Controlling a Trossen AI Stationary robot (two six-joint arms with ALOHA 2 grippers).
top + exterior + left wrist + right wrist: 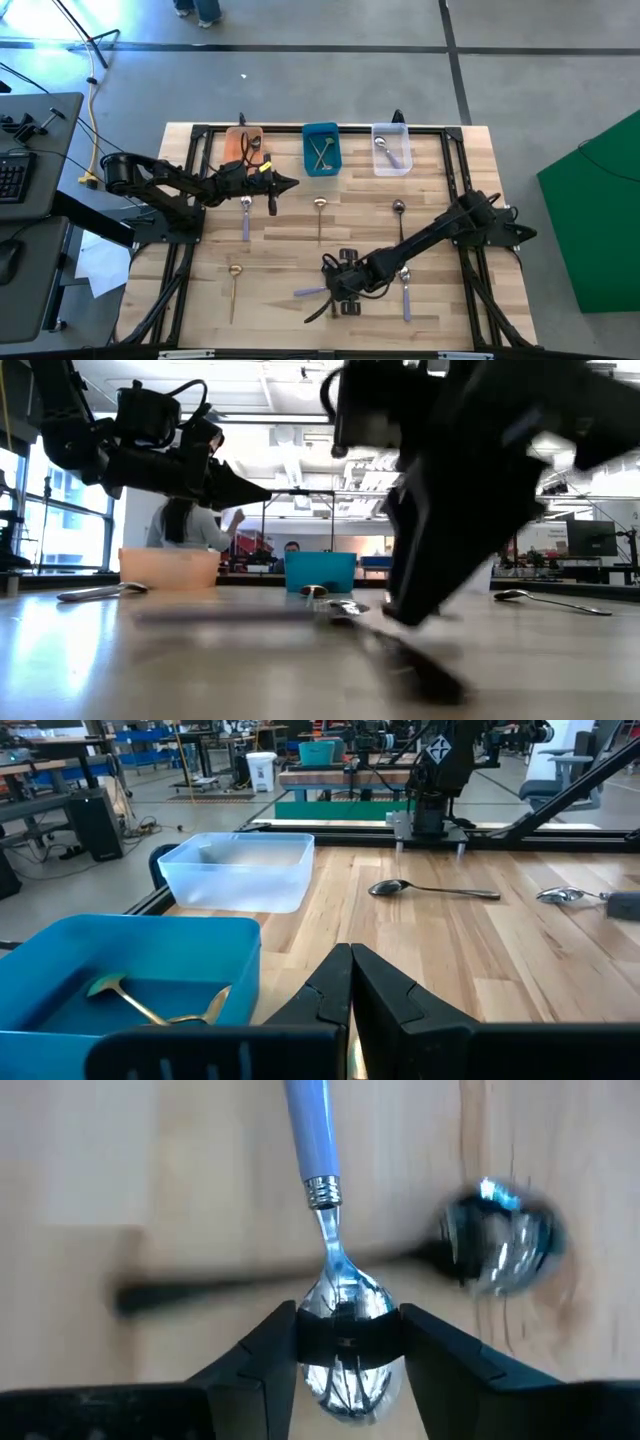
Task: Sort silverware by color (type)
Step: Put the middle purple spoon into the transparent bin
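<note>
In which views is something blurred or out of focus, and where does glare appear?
Low view: the right gripper, close to the lens, is a dark blur, and the table before it is soft. Right wrist view: the dark spoon is smeared, while the lavender-handled spoon between the fingers is sharp, with glints on its bowl. High view: glare on the floor at the top left.

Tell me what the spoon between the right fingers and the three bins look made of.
Spoon: polished metal bowl, mirror-bright with reflections; its pale blue-lavender handle looks like plastic or enamel, joined by a metal collar. The right gripper straddles the bowl. Orange bin and teal bin: opaque, probably plastic. Clear bin: translucent, frosted-looking plastic.
</note>
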